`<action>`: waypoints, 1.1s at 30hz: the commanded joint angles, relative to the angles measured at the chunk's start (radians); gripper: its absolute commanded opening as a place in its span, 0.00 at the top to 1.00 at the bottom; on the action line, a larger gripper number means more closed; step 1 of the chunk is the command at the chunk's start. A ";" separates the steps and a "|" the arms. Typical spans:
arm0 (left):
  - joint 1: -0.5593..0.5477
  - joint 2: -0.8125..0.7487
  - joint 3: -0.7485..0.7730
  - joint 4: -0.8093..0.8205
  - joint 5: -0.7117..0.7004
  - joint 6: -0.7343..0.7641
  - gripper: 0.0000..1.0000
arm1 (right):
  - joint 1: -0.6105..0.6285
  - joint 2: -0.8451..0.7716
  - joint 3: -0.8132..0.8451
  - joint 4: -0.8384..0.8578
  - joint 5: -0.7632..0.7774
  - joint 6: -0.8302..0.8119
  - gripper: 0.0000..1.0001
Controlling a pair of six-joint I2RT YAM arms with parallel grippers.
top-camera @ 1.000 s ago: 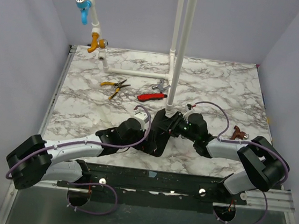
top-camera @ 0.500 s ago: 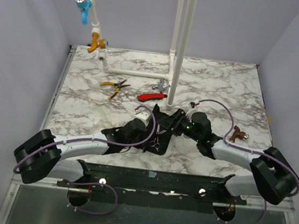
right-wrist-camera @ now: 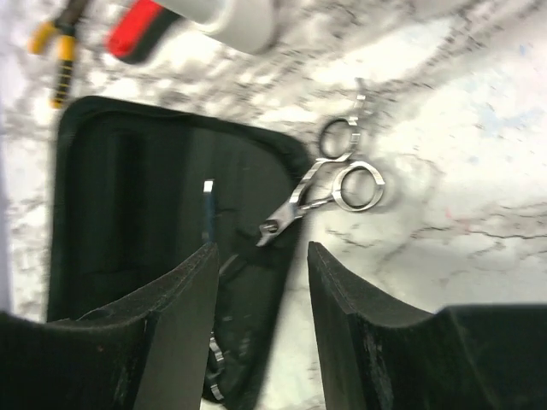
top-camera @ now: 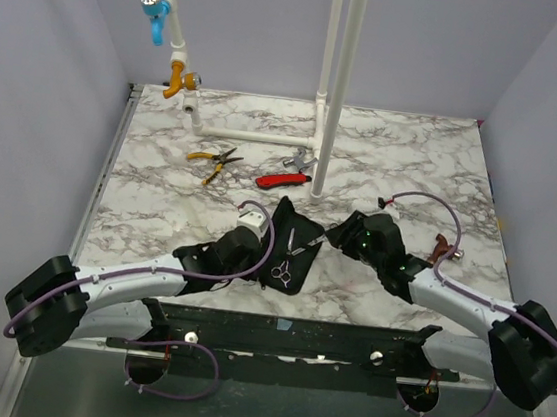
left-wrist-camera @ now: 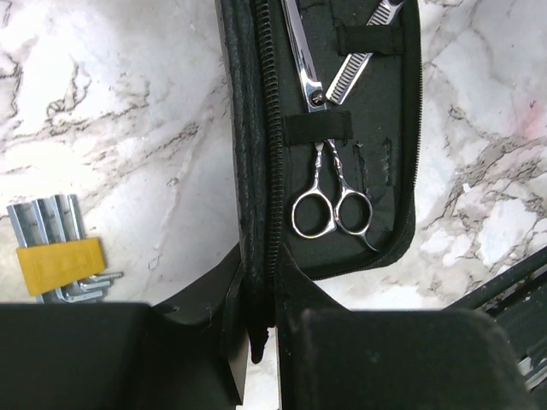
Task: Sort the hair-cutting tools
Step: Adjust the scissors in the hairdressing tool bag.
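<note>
One pair of silver scissors (left-wrist-camera: 313, 96) is lying strapped inside the black zip case (top-camera: 282, 219), ring handles toward the arms. A toothed silver blade (left-wrist-camera: 363, 55) is sitting under a strap just beside it. A second pair of scissors (right-wrist-camera: 301, 196) is resting across the case's right edge (blades on the lining, rings out on the marble table (top-camera: 414, 164)).

The case is lying open between the two arms. The left gripper (left-wrist-camera: 256, 325) is pinching the case's zipped spine at its near end. The right gripper (right-wrist-camera: 261, 256) is hovering over the case, fingers spread and gripping nothing.

A set of hex keys (left-wrist-camera: 60, 269) in a yellow holder is lying on the marble left of the case. The yellow-handled pliers (top-camera: 213, 161) and red-handled tool (top-camera: 284, 180) are lying beyond the case's far end.
</note>
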 commanded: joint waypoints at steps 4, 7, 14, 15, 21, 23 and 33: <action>-0.013 -0.043 -0.031 -0.013 -0.011 -0.025 0.86 | -0.006 0.187 0.026 -0.009 0.045 -0.005 0.51; -0.020 -0.038 -0.034 -0.007 -0.009 -0.029 0.86 | -0.006 0.244 0.046 0.012 0.041 0.007 0.51; -0.040 -0.042 -0.030 -0.016 -0.015 -0.020 0.86 | -0.014 0.335 0.068 0.083 0.057 0.024 0.56; -0.042 -0.042 -0.027 -0.020 -0.016 -0.017 0.86 | -0.017 0.349 0.077 0.083 0.060 0.020 0.59; -0.047 -0.047 -0.010 -0.044 -0.017 0.005 0.89 | -0.041 0.383 0.095 0.095 0.091 -0.029 0.76; -0.049 -0.051 -0.005 -0.054 -0.014 0.012 0.91 | -0.042 0.383 0.101 0.095 0.116 -0.054 0.79; -0.056 -0.051 0.010 -0.061 0.003 0.034 0.91 | -0.044 0.404 0.167 0.121 0.034 -0.194 0.85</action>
